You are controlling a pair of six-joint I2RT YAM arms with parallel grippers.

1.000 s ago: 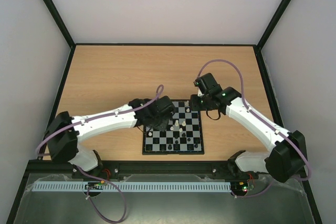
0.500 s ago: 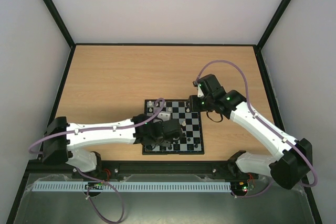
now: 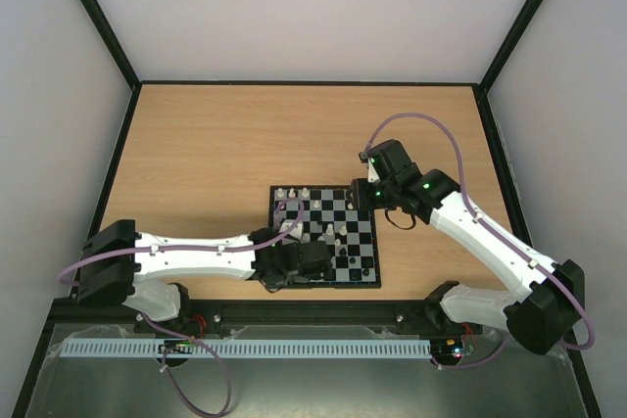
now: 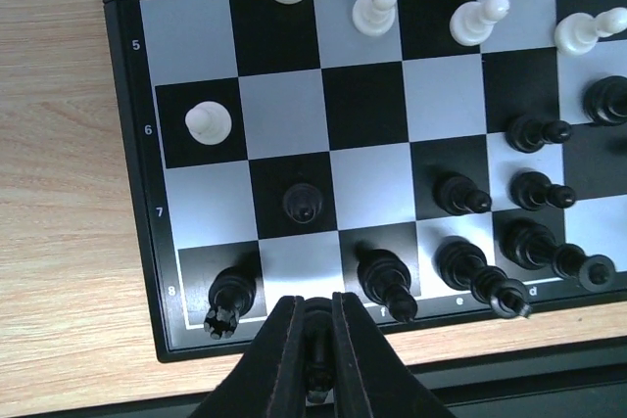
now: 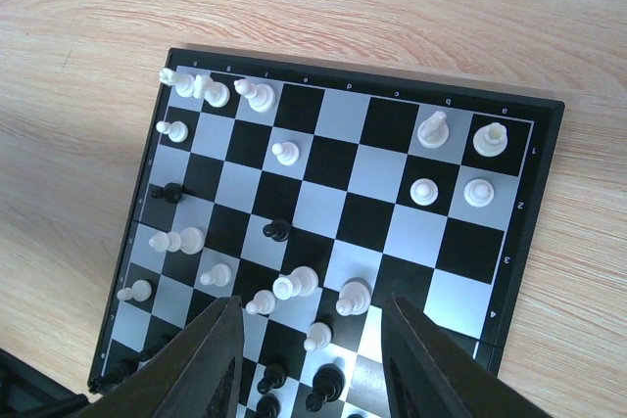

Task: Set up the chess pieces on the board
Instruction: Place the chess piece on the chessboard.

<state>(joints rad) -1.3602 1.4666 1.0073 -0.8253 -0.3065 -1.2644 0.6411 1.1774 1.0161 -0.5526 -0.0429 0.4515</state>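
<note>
The board (image 3: 343,285) lies near the table's front edge, with black and cream chess pieces scattered over it. My left gripper (image 4: 315,305) is shut on a small black piece (image 4: 317,345), low over the pale near-row square between a black rook (image 4: 231,296) and a black bishop (image 4: 387,279). From above, the left gripper (image 3: 292,271) covers the board's near-left corner. My right gripper (image 5: 312,299) hangs open above the board (image 5: 534,124), with white pieces (image 5: 294,284) far below and nothing between its fingers. From above, the right gripper (image 3: 364,195) is over the far-right corner.
A white pawn (image 4: 207,122) and a black pawn (image 4: 302,203) stand on the left files. More black pieces (image 4: 460,195) crowd the near rows to the right. Bare wood (image 3: 216,144) surrounds the board; a black rail (image 3: 313,310) runs along the table's near edge.
The left arm has swung from the board's middle-left down to its near-left corner, gripper still shut on the piece. The right gripper has barely moved and opened slightly wider.
</note>
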